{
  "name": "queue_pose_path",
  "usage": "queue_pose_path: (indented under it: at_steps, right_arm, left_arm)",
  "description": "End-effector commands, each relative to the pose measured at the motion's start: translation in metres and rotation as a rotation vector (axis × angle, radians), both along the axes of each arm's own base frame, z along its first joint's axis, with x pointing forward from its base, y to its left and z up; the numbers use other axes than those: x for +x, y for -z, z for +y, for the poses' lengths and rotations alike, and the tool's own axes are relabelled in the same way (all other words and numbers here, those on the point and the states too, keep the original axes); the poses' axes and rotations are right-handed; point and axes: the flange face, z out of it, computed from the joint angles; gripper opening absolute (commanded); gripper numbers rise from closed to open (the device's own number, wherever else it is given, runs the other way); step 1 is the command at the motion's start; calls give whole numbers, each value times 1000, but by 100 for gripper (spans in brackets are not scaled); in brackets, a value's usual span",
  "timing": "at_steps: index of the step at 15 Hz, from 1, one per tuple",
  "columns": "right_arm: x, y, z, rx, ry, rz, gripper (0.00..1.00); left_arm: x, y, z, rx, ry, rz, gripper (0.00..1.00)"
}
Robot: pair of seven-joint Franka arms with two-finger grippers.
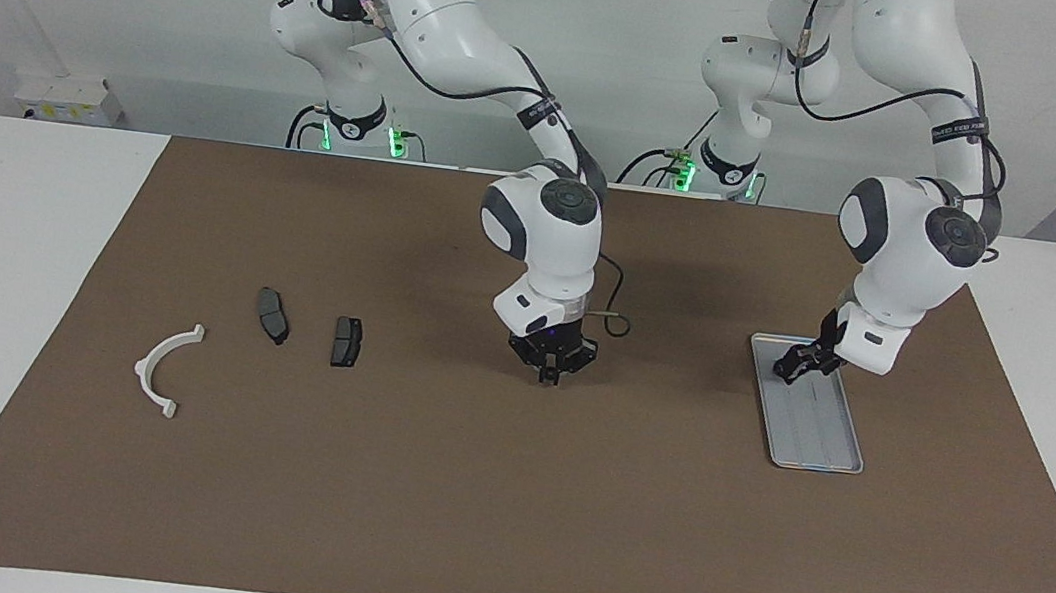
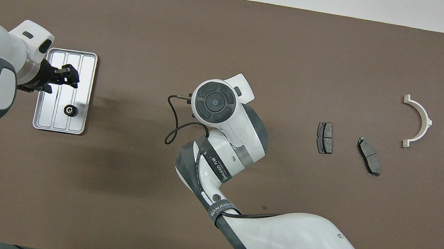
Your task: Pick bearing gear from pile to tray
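Toward the right arm's end of the table lies the white half-ring bracket (image 1: 161, 370), with two dark brake pads (image 1: 273, 315) (image 1: 346, 341) beside it, all apart. The right gripper (image 1: 549, 372) hangs over bare brown mat (image 1: 464, 490) mid-table; it is nearly closed. The left gripper (image 1: 797, 362) hovers over the tray (image 1: 816, 453), parted and empty. The bearing gear (image 2: 70, 109) lies in the tray, at its end nearer the robots.
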Motion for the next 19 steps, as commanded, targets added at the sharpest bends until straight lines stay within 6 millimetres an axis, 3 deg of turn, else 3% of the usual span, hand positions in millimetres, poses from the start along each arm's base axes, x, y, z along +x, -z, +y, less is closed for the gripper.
queue_pose_path:
  at_steps: [1, 2, 3, 5, 7, 8, 10, 12, 15, 19]
  right_arm:
    - [-1, 6, -6, 0, 10, -16, 63]
    - [0, 6, -7, 1, 14, -15, 89]
    - [0, 6, -7, 0, 13, -14, 99]
    - [2, -2, -6, 1, 13, -17, 99]
    - [8, -16, -3, 5, 17, -25, 100]
    - [13, -25, -4, 3, 19, -30, 100]
    - [32, -38, -29, 0, 16, -45, 100]
    - [62, -47, -82, -28, -69, -56, 100]
    - [91, -84, -175, -96, -220, -33, 100]
    - [97, -153, -295, -160, -361, 10, 100]
  left_arm:
    - [6, 2, -13, -8, -29, 8, 76]
    - [6, 4, -16, -7, -28, 12, 77]
    - [6, 5, -16, -7, -28, 14, 81]
    - [7, 4, -16, -7, -29, 11, 92]
    - [7, 4, -21, -7, -26, 11, 96]
    - [7, 2, -32, -7, -35, 6, 100]
    - [10, -4, -57, -7, -73, -6, 100]
    - [7, -7, -86, -8, -86, -11, 100]
    - [0, -8, -129, -9, -95, -13, 100]
    - [-13, -11, -213, -13, -108, -27, 100]
